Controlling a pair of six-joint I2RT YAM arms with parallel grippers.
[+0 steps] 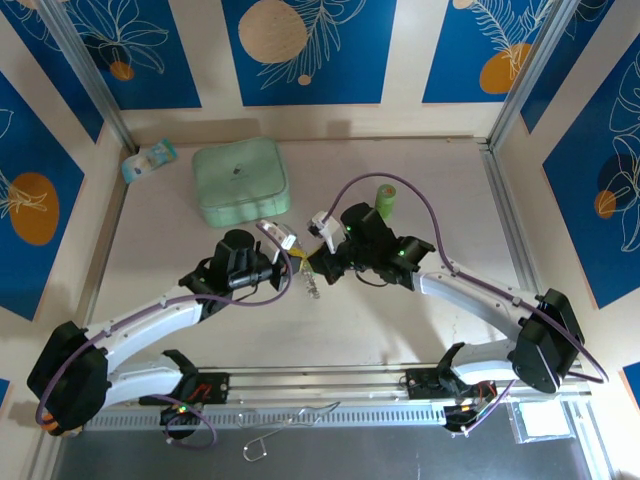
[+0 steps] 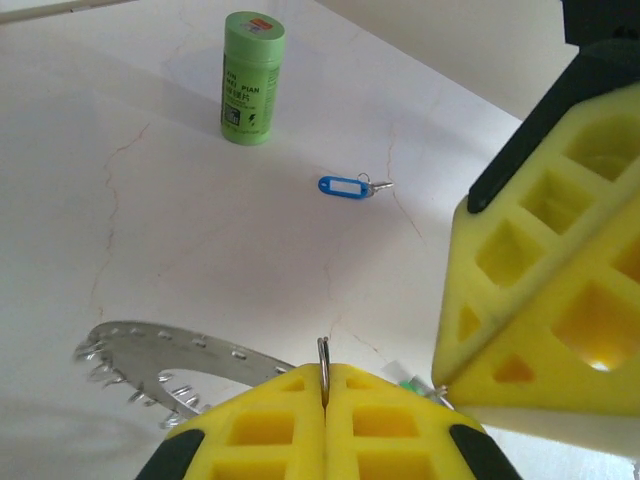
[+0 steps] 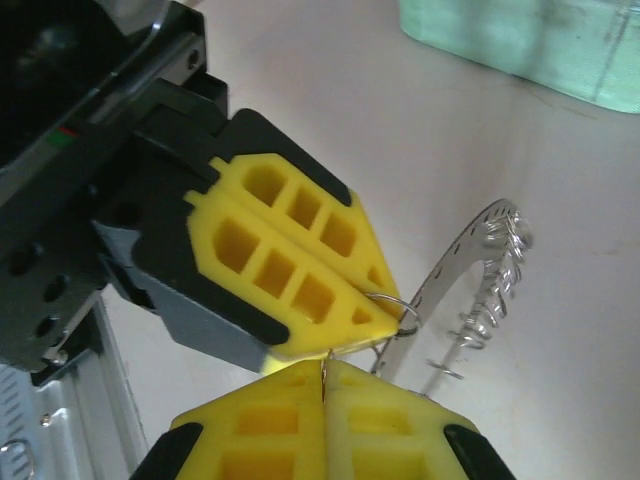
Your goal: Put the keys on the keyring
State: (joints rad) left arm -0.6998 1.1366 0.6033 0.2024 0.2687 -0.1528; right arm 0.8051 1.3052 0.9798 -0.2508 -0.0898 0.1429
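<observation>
My left gripper (image 2: 325, 375) is shut on a small wire loop at one end of the keyring (image 2: 170, 360), a silvery band with several wire loops that hangs to its left, just above the table. My right gripper (image 3: 325, 372) is shut on a thin metal sliver. Its tips meet the left gripper's fingers (image 3: 290, 270) beside the keyring's band (image 3: 470, 260). The green key's head (image 2: 412, 385) peeks out at the right gripper's fingers (image 2: 540, 300). The blue key (image 2: 345, 187) lies flat on the table beyond. From above, both grippers (image 1: 298, 262) (image 1: 318, 255) meet at mid-table with the keyring (image 1: 312, 287) dangling below.
An upright green cylinder (image 2: 250, 78) stands behind the blue key. A mint-green square case (image 1: 240, 180) sits at the back left, with a pale blue packet (image 1: 150, 160) in the far left corner. A metal rail (image 1: 320, 385) runs along the near edge.
</observation>
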